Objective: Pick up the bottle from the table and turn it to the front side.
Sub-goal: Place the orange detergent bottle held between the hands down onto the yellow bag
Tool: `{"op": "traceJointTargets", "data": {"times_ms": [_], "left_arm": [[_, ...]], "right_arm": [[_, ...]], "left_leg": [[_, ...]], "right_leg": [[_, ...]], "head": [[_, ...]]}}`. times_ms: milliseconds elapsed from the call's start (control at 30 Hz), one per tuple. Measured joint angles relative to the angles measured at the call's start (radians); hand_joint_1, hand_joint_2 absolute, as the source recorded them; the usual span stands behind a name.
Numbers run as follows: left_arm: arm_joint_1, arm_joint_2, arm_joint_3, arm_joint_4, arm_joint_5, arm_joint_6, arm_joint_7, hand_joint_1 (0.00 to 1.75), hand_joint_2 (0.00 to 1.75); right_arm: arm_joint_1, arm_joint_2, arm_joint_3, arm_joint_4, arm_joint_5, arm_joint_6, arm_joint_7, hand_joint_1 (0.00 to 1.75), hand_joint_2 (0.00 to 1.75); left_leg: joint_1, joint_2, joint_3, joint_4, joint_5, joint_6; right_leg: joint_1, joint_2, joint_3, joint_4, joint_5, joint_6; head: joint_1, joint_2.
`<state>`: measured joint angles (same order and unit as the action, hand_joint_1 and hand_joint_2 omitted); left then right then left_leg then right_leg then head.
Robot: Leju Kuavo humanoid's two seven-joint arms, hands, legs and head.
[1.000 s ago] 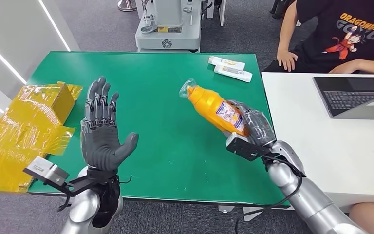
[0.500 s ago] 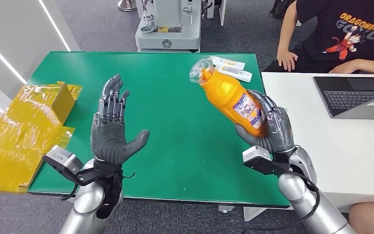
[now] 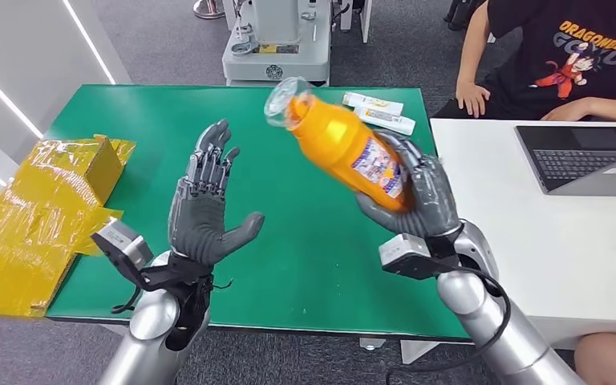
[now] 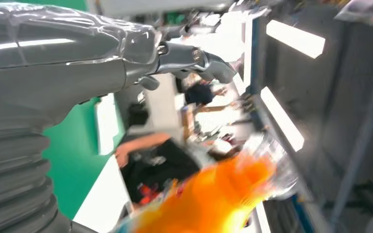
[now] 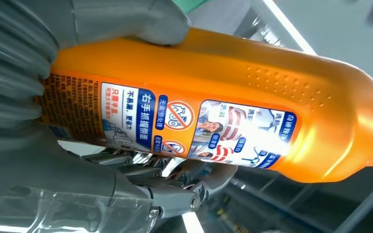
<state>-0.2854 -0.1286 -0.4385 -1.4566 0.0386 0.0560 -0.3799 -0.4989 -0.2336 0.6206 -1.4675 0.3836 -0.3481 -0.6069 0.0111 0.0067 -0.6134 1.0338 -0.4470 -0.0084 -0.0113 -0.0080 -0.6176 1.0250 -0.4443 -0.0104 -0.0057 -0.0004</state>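
The right hand [image 3: 417, 196] gripped the orange bottle [image 3: 341, 144] around its lower body, holding it tilted above the green table [image 3: 289, 241], its clear-capped neck pointing up and toward the left side. In the right wrist view the printed label [image 5: 175, 124] on the bottle faced the camera. The left hand [image 3: 204, 212] was raised nearby, palm toward the bottle, fingers spread and holding nothing.

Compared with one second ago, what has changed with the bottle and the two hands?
The right hand, holding the orange bottle throughout, lifted it higher above the table and carried it toward the middle. The open left hand moved toward the bottle. The two white tubes and the yellow package stayed where they were.
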Motion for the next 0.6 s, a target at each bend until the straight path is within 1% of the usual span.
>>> {"op": "traceJointTargets", "data": {"times_ms": [100,367,600], "left_arm": [[-0.021,-0.005,-0.007,0.021,0.008,-0.010,0.008,0.00,1.75],[-0.053,-0.020,-0.012,0.078,0.050,-0.016,0.031,0.00,1.75],[-0.063,-0.029,-0.012,0.131,0.074,-0.006,0.031,0.00,1.75]], "right_arm": [[-0.038,0.042,0.030,0.021,0.004,0.023,0.007,1.75,1.75],[-0.119,0.127,0.082,0.104,-0.002,0.077,0.015,1.75,1.75],[-0.127,0.161,0.109,0.158,0.004,0.094,0.023,1.75,1.75]], "left_leg": [[0.000,-0.001,0.000,0.000,0.000,-0.001],[0.000,-0.001,0.000,0.000,0.000,-0.001],[0.000,-0.001,0.000,0.000,0.000,-0.001]], "right_leg": [[0.000,0.000,0.000,0.000,0.000,0.000],[0.001,0.000,0.000,0.001,0.000,0.000],[0.001,-0.001,0.000,0.000,0.000,0.000]], "head": [[0.000,0.000],[0.000,0.000],[0.000,0.000]]}}
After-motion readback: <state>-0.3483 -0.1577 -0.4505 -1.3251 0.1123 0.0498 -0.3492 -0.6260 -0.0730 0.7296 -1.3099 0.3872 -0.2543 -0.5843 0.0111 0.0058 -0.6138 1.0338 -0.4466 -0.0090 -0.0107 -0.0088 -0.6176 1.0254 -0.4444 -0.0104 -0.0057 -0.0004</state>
